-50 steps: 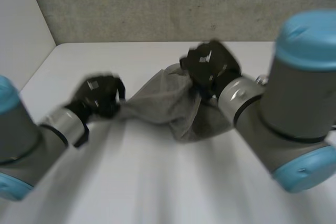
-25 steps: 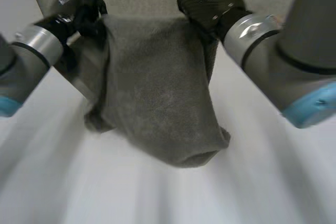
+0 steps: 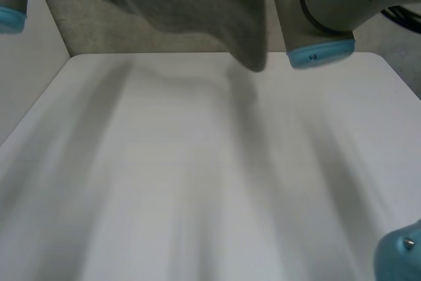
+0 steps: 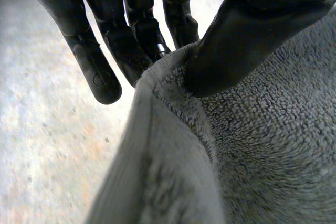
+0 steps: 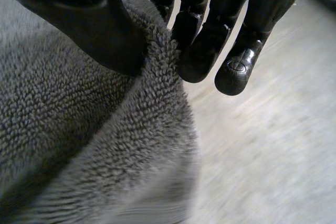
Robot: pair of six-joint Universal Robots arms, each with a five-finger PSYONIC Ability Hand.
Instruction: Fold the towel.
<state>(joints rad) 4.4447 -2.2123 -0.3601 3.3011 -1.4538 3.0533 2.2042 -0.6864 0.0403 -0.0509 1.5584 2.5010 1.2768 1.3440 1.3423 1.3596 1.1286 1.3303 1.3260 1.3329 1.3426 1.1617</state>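
Observation:
The grey towel (image 3: 191, 4) hangs high above the white table (image 3: 210, 176), its lower edge well clear of the tabletop. In the left wrist view my left hand (image 4: 131, 30) pinches the towel's (image 4: 241, 150) edge between thumb and fingers. My right hand (image 5: 210, 30) does the same in the right wrist view, thumb pressed into the towel's (image 5: 89, 124) edge against the fingers. Both arms (image 3: 322, 11) are raised.
A grey textured wall (image 3: 131, 31) stands behind the table's far edge. A pale side wall (image 3: 26, 83) runs along the table on the left. Part of the right arm's blue cap (image 3: 401, 255) sits at the near right.
Both hands have lifted the towel from the table, first spreading it out between them, then carrying it high so that it hangs off the surface.

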